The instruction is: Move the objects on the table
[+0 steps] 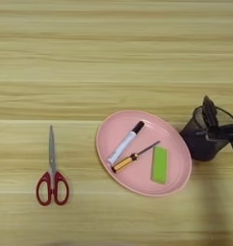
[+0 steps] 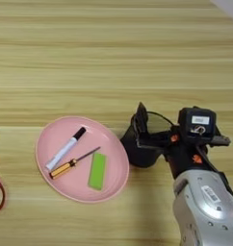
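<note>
Mesh pen cup (image 2: 143,149) sits on the tabletop (image 1: 113,57) just right of the pink tray (image 2: 113,158), tilted w/ its mouth toward the right gripper (image 2: 149,132), whose fingers clamp its rim (one inside, one outside).

End effector (image 2: 146,126) grips the tilted pen cup (image 2: 140,149) rim — just beside the pink plate (image 2: 46,178)

The round black wire-mesh pen cup (image 2: 142,144) is seen tilted on the worktop (image 2: 113,57), just right of the pink plate (image 2: 113,178). A black object, part of the gripper, is seen at its rim.
</note>
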{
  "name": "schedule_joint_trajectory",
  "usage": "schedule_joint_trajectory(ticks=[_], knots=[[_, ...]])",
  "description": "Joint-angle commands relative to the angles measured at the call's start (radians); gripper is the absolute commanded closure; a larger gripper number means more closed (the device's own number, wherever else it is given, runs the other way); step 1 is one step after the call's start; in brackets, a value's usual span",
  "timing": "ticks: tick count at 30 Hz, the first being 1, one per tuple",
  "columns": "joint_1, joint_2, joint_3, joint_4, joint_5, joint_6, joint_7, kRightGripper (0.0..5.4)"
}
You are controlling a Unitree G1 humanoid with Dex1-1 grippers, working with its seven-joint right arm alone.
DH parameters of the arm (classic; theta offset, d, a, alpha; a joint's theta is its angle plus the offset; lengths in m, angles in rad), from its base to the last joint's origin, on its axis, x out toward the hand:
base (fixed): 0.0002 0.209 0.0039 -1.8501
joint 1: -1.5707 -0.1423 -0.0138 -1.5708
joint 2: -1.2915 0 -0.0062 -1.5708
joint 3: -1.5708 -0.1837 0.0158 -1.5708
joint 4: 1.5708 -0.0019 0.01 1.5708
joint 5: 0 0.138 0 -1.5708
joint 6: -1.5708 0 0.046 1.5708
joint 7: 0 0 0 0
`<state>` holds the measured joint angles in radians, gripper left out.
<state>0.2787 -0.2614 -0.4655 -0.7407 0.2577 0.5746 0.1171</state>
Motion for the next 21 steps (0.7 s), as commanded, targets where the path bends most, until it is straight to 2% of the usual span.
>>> schedule_joint_trajectory(ticks=[1,12,21], knots=[[-0.05,-0.035,-0.054,0.016,0.009,-0.047,0.004,0.04],[-0.069,-0.023,-0.107,0.104,0.064,-0.027,0.006,0.04],[-0.09,-0.009,-0.147,0.184,0.168,0.0,0.009,0.04]])
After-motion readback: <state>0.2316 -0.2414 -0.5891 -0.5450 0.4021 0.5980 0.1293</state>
